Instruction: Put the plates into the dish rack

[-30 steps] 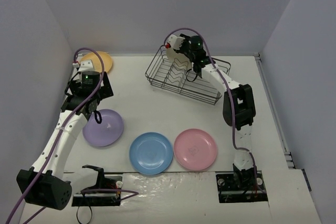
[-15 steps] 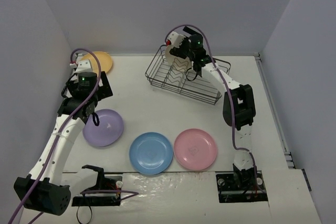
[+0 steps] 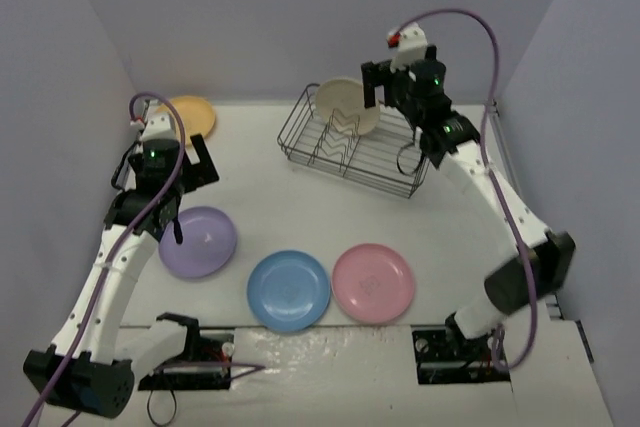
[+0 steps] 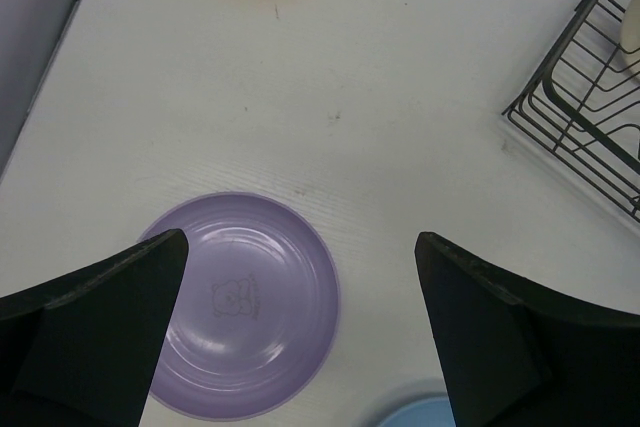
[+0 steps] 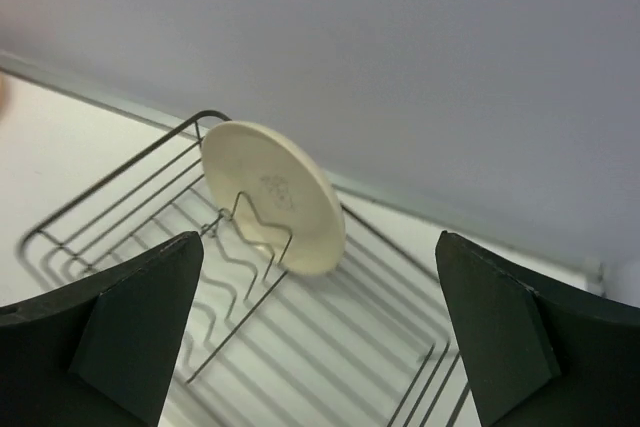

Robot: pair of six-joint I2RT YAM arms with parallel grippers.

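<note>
Toward the back wall (image 3: 300, 17), at the left end of the dish rack (image 3: 385, 162), the cream plate (image 3: 345, 105) stands on edge, propped in a zigzag wire divider. By that showing, one plate of five is loaded and four are left. The right gripper (image 5: 318, 237) hangs above the rack with its jaws spread wide and nothing between them; the cream plate shows in the gap but is apart from both fingers. The left gripper (image 4: 300, 237) is likewise wide open and holds nothing, poised over the table (image 3: 300, 207) just above the lilac plate (image 3: 198, 241).

All four unloaded plates lie flat. The yellow-orange plate (image 3: 190, 117) sits in the far left corner, close to the back wall and the left side wall (image 3: 50, 97), so a reach there looks cramped. The lilac plate lies just beside the left arm's forearm. The light blue plate (image 3: 289, 290) and the pink plate (image 3: 373, 283) lie side by side near the arm bases, so close that whether their rims touch cannot be told; lifting one will likely call for care not to nudge the other.

Between the rack and these plates the white tabletop offers open room for carrying. The rack floor to the right of the cream plate carries nothing, though the right side wall (image 3: 580, 97) stands near that end of the rack
</note>
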